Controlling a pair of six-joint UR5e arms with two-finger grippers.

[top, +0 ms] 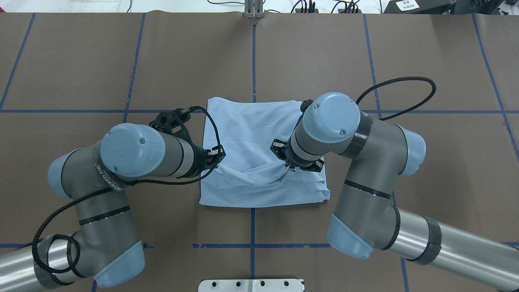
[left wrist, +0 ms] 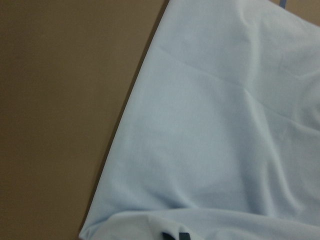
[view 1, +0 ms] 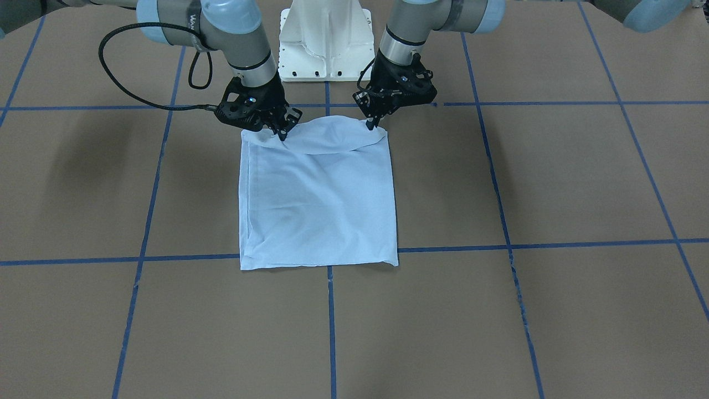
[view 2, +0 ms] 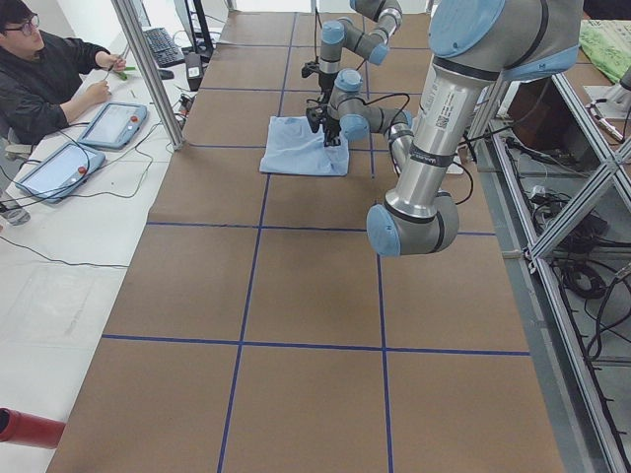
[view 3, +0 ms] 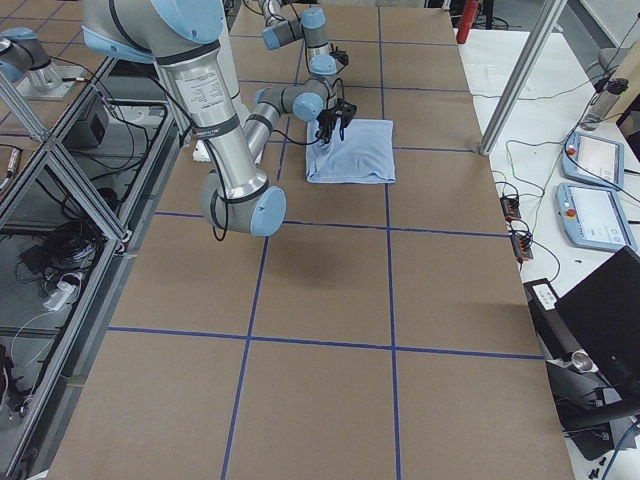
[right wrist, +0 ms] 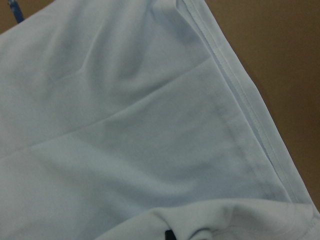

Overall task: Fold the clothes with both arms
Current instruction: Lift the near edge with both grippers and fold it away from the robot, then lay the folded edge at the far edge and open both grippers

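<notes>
Left fingers (view 1: 370, 123), right fingers (view 1: 283, 133) clamp shirt (view 1: 318, 205) edge; carry both corners level, lay flat on desk (view 1: 498, 310).

A pale blue cloth T-shirt (right wrist: 125, 135) filled nearly everything ahead of the end effector. One black fingertip (right wrist: 169, 235) showed at the bottom edge, against a raised fold of the cloth. The shirt's stitched hem (right wrist: 240, 100) ran diagonally to the fingertip's right, with flat brown table surface (right wrist: 280, 50) beyond it. A scrap of blue tape (right wrist: 15, 10) lay far ahead-left.
</notes>
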